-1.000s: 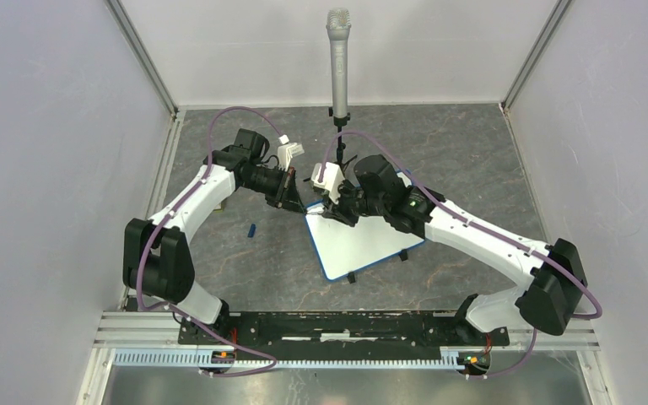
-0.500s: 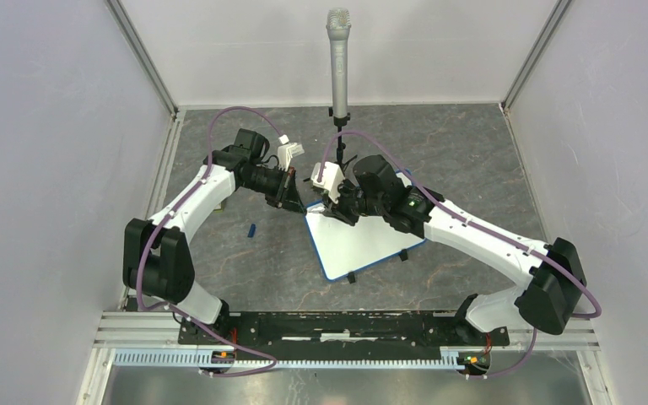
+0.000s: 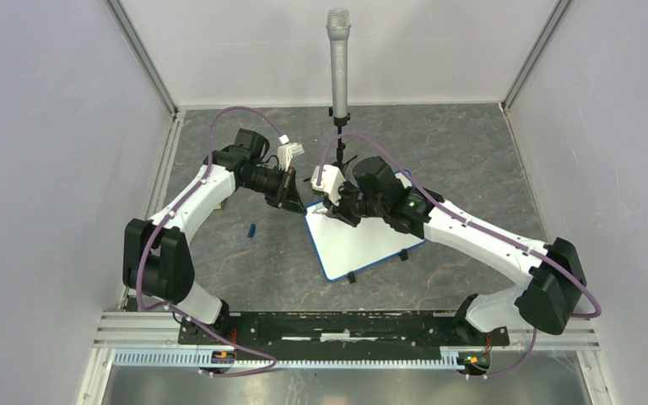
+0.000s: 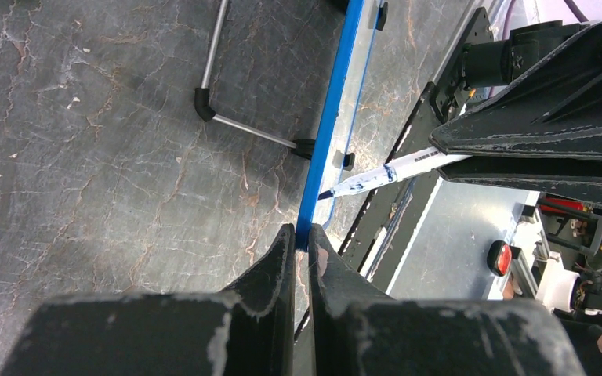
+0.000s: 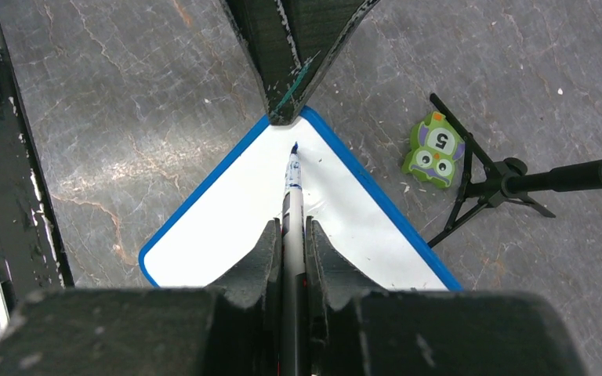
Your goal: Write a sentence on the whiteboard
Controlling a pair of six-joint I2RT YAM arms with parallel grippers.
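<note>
Left fingers pinched the blank whiteboard's corner; right fingers gripped the marker. First stroke seemed next, needing light contact

Pale, plain walls close in the worktop on three sides. Its surface is dark grey stone, veined with lighter cracks. A slotted metal rail runs along the near edge, all under soft, even light.
</note>
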